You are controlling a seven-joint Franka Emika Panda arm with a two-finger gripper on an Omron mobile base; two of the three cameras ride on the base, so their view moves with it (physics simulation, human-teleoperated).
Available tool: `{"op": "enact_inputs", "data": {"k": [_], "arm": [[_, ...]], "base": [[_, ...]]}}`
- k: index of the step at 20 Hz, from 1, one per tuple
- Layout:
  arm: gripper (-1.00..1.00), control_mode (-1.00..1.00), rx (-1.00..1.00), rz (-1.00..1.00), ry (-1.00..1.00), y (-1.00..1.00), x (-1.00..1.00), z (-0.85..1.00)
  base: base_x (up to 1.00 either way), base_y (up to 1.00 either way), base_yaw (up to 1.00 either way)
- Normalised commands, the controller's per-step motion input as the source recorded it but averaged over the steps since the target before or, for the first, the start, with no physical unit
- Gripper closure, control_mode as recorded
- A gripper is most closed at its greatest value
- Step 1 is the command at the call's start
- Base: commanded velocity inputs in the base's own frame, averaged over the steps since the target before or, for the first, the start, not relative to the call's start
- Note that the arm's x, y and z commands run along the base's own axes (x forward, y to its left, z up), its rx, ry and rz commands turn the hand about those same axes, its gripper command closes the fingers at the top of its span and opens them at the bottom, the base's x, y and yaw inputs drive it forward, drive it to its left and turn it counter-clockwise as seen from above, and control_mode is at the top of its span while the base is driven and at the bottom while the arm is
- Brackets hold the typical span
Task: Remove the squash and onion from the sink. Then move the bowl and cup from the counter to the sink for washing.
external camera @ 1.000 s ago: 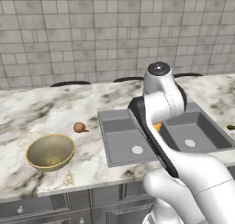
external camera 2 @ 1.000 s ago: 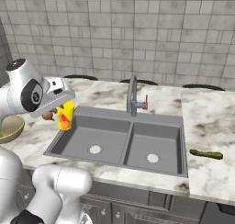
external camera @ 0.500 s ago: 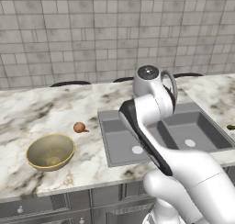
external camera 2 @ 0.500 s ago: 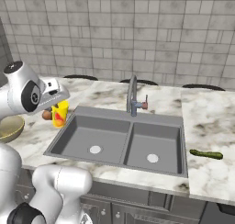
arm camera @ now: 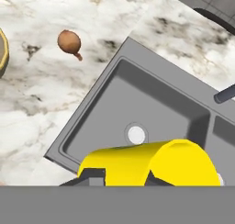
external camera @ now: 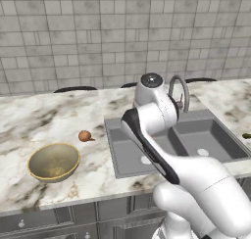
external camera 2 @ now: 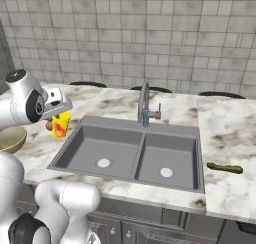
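Two smooth grey basins form the sink, set into the marbled bench. Over its left edge the end effector grips the glossy yellow cylindrical cup. The round brown onion lies just beside the speckled bowl.

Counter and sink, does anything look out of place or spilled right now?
Nothing is spilled or damaged. The squash lies on the counter right of the sink, the onion and the upright bowl on the left. The cup hangs tilted in the fingers above the sink's left edge.
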Motion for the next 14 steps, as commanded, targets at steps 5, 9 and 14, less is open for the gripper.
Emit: {"op": "enact_inputs", "data": {"k": [5, 9, 14], "arm": [[1.00, -1.00, 0.00, 0.00, 0.00, 0.11, 0.17, -0.19], [1.00, -1.00, 0.00, 0.00, 0.00, 0.03, 0.17, -0.23], [1.00, -1.00, 0.00, 0.00, 0.00, -0.01, 0.16, -0.26]], "base": [[0.00, 0.00, 0.00], [0.00, 0.00, 0.00], [0.00, 0.00, 0.00]]}}
